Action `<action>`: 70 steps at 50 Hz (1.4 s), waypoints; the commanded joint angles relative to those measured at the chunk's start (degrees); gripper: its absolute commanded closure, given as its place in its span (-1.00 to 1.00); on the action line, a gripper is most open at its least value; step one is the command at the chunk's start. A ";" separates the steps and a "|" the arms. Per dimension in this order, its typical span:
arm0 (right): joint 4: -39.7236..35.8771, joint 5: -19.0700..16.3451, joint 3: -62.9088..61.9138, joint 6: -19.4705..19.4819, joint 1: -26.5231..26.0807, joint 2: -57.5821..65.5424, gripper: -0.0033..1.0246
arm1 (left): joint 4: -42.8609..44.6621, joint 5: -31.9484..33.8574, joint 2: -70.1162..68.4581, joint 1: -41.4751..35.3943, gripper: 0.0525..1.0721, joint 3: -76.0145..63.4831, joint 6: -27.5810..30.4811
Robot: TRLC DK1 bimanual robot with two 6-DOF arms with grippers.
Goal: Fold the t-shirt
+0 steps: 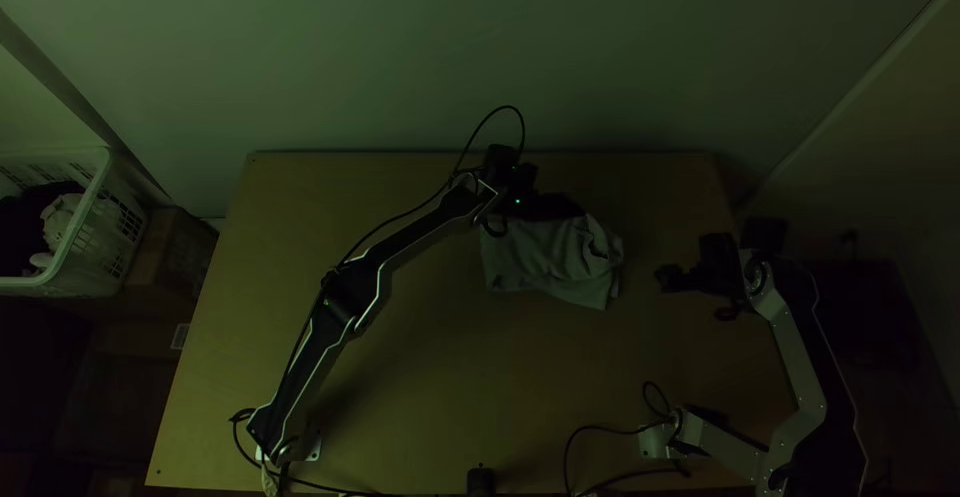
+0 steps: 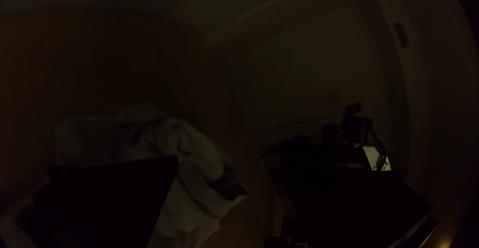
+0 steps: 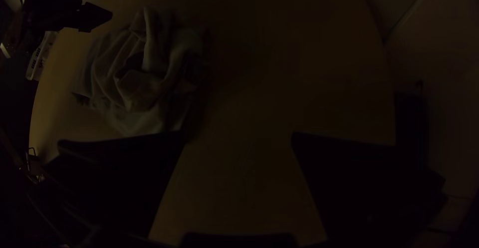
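The grey t-shirt (image 1: 550, 262) lies bunched and wrinkled on the table, right of centre toward the far edge. At its far side is my left gripper (image 1: 548, 207), over or against the cloth; contact cannot be made out. In the left wrist view the left gripper (image 2: 225, 170) stands open, one dark finger covering part of the t-shirt (image 2: 192, 188). To the right of the cloth is my right gripper (image 1: 672, 279), apart from it. The right wrist view has the right gripper (image 3: 238, 137) open over bare wood, with the heaped t-shirt (image 3: 144, 78) beyond one finger.
Bare table (image 1: 430, 367) stretches in front of the cloth, between the arms. A white laundry basket (image 1: 95, 207) with clothes in it stands beyond the table's left edge. Cables loop near both arm bases, and a wall rises behind the table.
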 commanded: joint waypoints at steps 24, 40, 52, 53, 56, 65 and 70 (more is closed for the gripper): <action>-0.10 -0.80 0.39 2.65 7.79 -5.35 -0.89 | -13.82 -20.66 -27.78 4.56 -0.92 -26.23 28.14; 0.69 -0.80 0.92 3.88 14.03 -5.44 -0.68 | -13.56 -32.62 -45.54 9.22 -0.82 -47.32 35.97; 3.59 -0.80 2.42 4.05 19.56 -0.78 -0.68 | -13.29 -35.69 -55.38 13.09 -0.82 -56.55 37.72; 3.85 -0.72 2.68 4.05 20.09 -0.17 -0.68 | -13.29 -35.69 -55.82 13.53 -0.82 -56.99 37.81; 4.56 -0.72 4.00 4.05 21.58 1.85 -0.62 | -13.29 -35.78 -57.49 14.32 -0.89 -58.75 38.43; 8.60 -0.80 7.60 4.05 26.15 6.16 -0.01 | -12.77 -35.87 -62.77 17.66 -0.90 -62.88 38.43; 8.69 -0.80 9.54 4.05 28.79 9.59 0.00 | -12.50 -36.39 -65.31 19.68 -0.90 -65.43 38.95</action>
